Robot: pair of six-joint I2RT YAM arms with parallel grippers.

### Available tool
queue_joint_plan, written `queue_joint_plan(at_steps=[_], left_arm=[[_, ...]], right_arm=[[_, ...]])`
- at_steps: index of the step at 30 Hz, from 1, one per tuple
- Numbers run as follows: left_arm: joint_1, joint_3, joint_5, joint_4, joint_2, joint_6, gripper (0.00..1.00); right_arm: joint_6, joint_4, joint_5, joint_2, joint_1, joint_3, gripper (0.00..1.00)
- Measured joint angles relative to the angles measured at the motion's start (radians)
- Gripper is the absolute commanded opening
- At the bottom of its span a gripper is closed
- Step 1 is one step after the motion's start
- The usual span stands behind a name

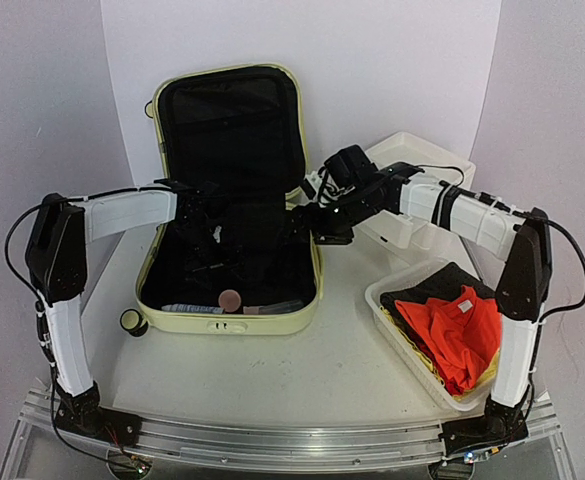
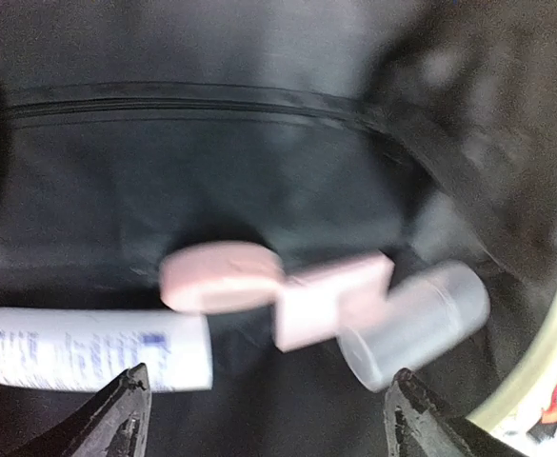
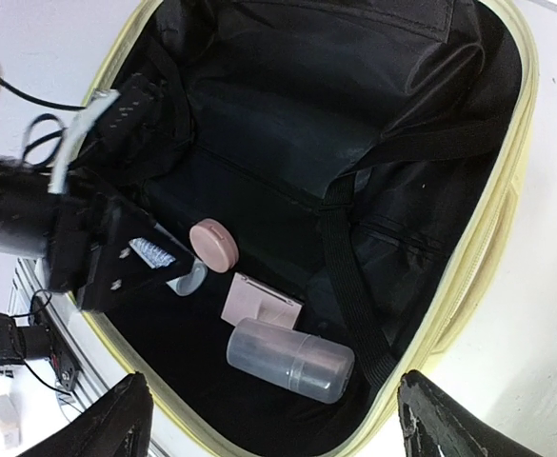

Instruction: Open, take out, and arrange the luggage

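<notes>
The pale yellow-green luggage [image 1: 307,310] lies open, lid propped up at the back, black lining showing. At its near end lie a white tube [image 2: 88,350], a round pink compact [image 2: 223,276], a flat pink case [image 2: 333,297] and a clear plastic cylinder [image 2: 413,324]. They also show in the right wrist view: compact [image 3: 213,245], pink case [image 3: 261,303], cylinder [image 3: 289,359]. My left gripper [image 1: 210,240] is open and empty inside the luggage, above these items [image 2: 268,419]. My right gripper [image 1: 307,222] is open and empty over the luggage's right rim [image 3: 273,419].
A white mesh basket [image 1: 397,335] at the right front holds folded orange [image 1: 462,330] and dark clothes. A white drawer box [image 1: 412,160] stands behind the right arm. A black caster wheel [image 1: 132,321] sticks out at the luggage's left front corner.
</notes>
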Motion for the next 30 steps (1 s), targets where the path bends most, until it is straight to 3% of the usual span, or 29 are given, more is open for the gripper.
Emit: queue_joint_plan(at_steps=[8, 19, 25, 30], left_arm=[[0.060, 0.086, 0.030, -0.019, 0.189, -0.064, 0.84], [0.036, 0.086, 0.085, -0.024, 0.229, -0.140, 0.80], [0.032, 0.087, 0.120, -0.023, 0.269, -0.161, 0.56], [0.032, 0.087, 0.121, -0.025, 0.269, -0.167, 0.46]], right_arm=[[0.022, 0.012, -0.038, 0.096, -0.001, 0.134, 0.89], [-0.040, -0.009, -0.059, 0.108, -0.014, 0.140, 0.90], [-0.052, -0.011, -0.077, 0.108, -0.024, 0.140, 0.90], [-0.055, -0.011, -0.097, 0.113, -0.029, 0.144, 0.89]])
